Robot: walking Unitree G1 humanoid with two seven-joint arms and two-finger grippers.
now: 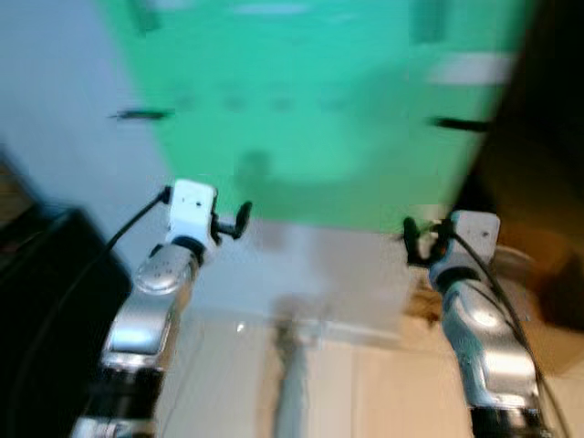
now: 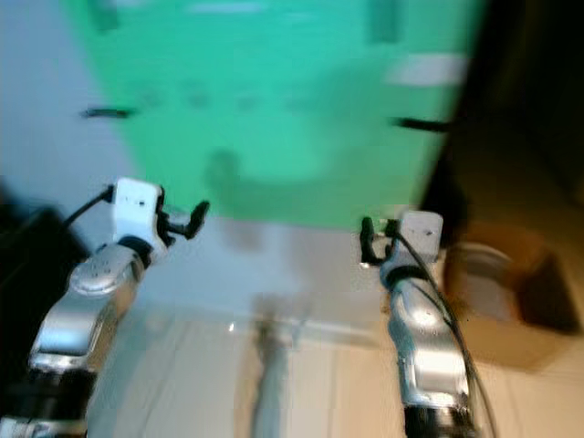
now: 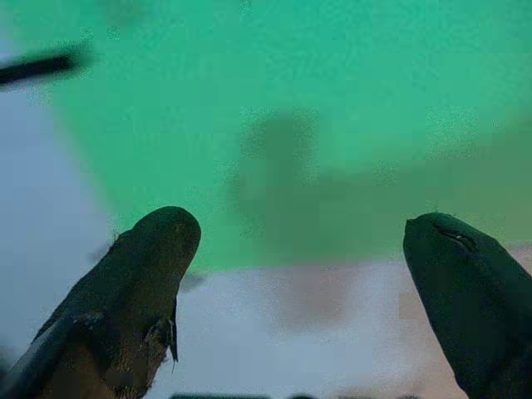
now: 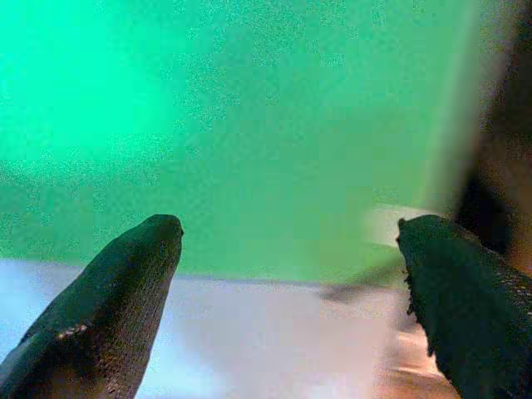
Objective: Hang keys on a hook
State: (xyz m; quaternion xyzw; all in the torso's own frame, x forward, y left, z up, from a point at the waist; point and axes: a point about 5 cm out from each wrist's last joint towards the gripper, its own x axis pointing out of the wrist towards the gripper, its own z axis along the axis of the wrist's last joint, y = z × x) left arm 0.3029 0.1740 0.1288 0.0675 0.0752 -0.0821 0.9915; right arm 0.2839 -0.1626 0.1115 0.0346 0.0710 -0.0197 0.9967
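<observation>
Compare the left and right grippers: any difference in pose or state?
The left gripper is raised before the blue-grey wall, near the left edge of the green wall panel; the right gripper sits slightly lower, near the panel's right edge by the brown cardboard box. Shared: both have black fingers spread open, holding nothing.

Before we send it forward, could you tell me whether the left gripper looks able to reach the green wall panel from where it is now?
Probably yes. The left gripper is raised, its fingers open and holding nothing, aimed at the green wall panel. Nothing stands between them, though blur hides how far off the panel is.
</observation>
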